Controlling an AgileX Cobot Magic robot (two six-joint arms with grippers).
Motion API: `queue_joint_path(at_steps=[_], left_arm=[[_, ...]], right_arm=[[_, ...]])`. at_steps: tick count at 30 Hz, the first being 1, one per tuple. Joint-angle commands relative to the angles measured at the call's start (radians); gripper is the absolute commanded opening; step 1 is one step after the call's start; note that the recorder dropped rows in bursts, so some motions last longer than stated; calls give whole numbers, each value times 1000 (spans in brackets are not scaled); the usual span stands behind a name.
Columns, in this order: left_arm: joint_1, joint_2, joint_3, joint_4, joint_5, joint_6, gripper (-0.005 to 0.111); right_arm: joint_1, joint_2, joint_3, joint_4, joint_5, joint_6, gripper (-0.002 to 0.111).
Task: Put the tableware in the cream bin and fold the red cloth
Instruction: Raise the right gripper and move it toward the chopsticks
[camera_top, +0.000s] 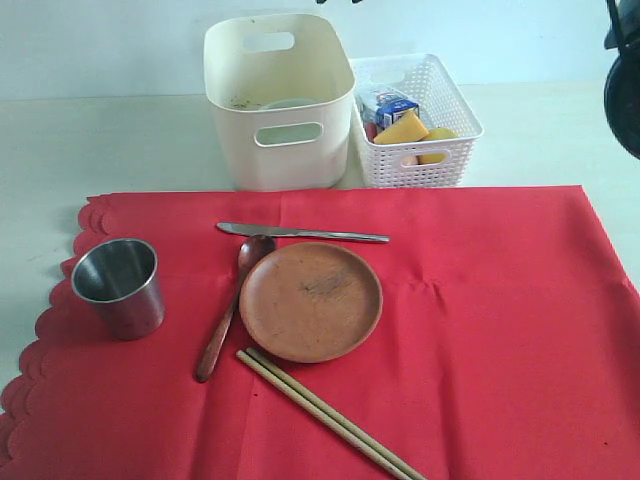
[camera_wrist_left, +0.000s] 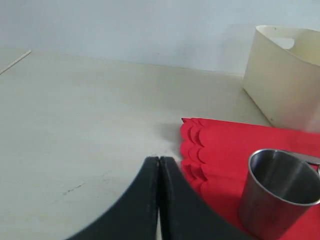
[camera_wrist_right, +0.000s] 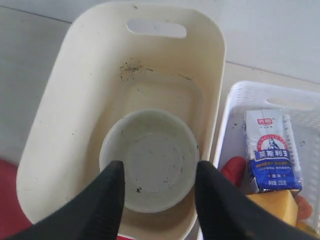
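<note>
1. A pale, matt worktop is seen, with a light wall along its back edge.
2. A large plain red fabric cloth is spread flat over the front part of the worktop. One edge is scalloped, and faint creases are visible near the middle.
3. A tall smooth cream plastic bin with rounded corners and oval handle cut-outs is stood just behind the cloth's back edge. Dark specks on its inner walls are shown most clearly by the right wrist view.
4. A lower white perforated lattice basket is placed touching the bin. A blue-white milk carton and a yellow cheese wedge are held in it.
5. A round brown plate, matt and shallow, is laid near the cloth's middle.
6. A white bowl is set upright on the bin's floor. In the exterior view only a sliver of its rim is seen.
7. A shiny steel cup is stood upright near the scalloped edge.
8. A dark wooden spoon is laid beside the plate, a slim metal knife behind it, and a pair of wooden chopsticks in front.
9. The right gripper is held above the bowl with its black fingers spread apart and nothing clamped.
10. The left gripper is pressed fully together and empty, over bare worktop near the cup.
</note>
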Motion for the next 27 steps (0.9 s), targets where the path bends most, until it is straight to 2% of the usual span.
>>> queue_joint_path(at_steps=[1, 11, 19, 27], left_arm=[[-6, -6, 3, -1, -4, -3, 1], [-6, -6, 3, -1, -4, -3, 1], [-6, -6, 3, -1, -4, -3, 1], [-6, -6, 3, -1, -4, -3, 1]], right_arm=[[-5, -80, -9, -4, 6, 7, 45], [-3, -182, -3, 1, 6, 15, 45], [-3, -303, 227, 18, 6, 15, 45], [-3, -406, 361, 33, 6, -23, 45]])
